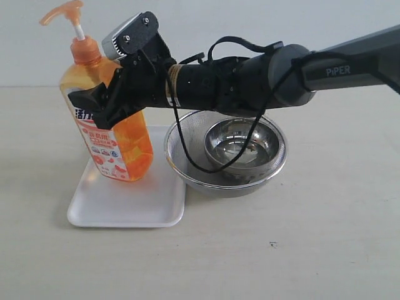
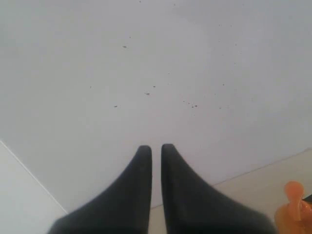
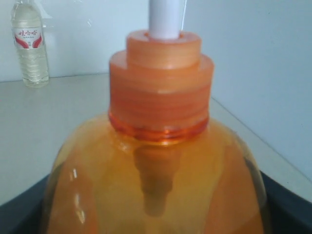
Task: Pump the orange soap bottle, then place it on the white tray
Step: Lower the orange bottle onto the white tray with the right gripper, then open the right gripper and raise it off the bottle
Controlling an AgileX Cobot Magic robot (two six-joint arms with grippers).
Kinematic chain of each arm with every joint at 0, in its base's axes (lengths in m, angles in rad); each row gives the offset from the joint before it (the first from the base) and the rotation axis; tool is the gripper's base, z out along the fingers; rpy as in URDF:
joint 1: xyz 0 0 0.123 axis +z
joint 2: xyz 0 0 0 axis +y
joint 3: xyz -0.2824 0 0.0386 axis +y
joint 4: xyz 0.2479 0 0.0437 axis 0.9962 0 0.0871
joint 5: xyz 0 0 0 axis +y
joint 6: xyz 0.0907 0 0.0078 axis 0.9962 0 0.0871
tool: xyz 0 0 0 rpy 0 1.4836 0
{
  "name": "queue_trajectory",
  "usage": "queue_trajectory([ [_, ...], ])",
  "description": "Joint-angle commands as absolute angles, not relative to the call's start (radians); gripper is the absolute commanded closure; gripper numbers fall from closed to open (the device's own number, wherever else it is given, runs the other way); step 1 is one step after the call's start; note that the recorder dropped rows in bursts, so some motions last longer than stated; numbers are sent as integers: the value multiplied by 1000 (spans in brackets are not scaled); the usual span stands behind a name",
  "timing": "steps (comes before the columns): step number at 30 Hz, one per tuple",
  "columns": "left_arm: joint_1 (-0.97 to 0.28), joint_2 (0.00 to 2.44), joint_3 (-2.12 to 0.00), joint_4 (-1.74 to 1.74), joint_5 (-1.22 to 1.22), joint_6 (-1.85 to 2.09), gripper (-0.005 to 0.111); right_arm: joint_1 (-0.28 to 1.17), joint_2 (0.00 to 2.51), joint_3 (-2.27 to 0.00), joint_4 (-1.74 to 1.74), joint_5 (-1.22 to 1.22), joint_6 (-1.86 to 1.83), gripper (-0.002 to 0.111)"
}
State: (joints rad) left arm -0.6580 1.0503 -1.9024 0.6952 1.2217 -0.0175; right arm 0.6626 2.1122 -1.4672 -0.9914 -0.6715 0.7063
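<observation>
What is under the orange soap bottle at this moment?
The white tray: the orange soap bottle stands over its middle, with the right tool clamped around its body. The bottle's base covers the tray there, so full contact cannot be confirmed.

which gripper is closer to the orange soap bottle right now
Right. The right gripper is clamped on the orange soap bottle; the left gripper is off it, its camera catching only the pump head.

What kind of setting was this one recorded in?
Likely a lab test bench staged with kitchen items, not a real kitchen: a plain beige tabletop against a bare white wall, carrying a tall translucent orange soap bottle, a shallow white rectangular tray and a round metal mesh strainer.
</observation>
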Motion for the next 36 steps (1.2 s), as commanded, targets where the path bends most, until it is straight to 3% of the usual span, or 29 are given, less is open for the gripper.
queue_trajectory([
  [1,-661,1048,-1899,696,1221,-28,102,657,2106,-1488,-917,-720,684,108],
  [32,-661,1048,-1899,696,1221,-28,102,657,2106,-1488,-893,-668,683,107],
  [34,-661,1048,-1899,696,1221,-28,102,657,2106,-1488,-893,-668,683,100],
  [36,-661,1048,-1899,696,1221,-28,102,657,2106,-1488,-893,-667,707,68],
])
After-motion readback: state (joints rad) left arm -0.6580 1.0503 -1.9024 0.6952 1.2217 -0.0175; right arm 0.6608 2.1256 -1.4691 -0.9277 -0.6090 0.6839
